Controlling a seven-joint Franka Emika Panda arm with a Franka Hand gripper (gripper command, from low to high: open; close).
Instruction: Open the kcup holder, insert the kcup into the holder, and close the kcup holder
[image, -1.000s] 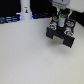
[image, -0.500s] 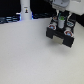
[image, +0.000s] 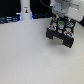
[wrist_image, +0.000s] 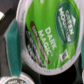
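Note:
The kcup holder (image: 61, 34) is a black boxy unit at the exterior view's right, with round pod tops showing in its slots. My gripper (image: 60, 22) hangs right over its top. A small green-topped kcup (image: 60, 23) sits between the fingers, at the holder's upper face. The wrist view is filled by the kcup's green lid (wrist_image: 46, 46), printed "Dark Magic". A teal finger (wrist_image: 12, 47) stands against one side of it, and the other finger shows only at the frame edge. The gripper looks shut on the kcup.
A white bottle-like object (image: 25, 10) stands at the back on the exterior view's left, by dark equipment (image: 9, 19). The white table (image: 30, 55) spreads in front of the holder. More pods (wrist_image: 70, 20) lie close around the held one.

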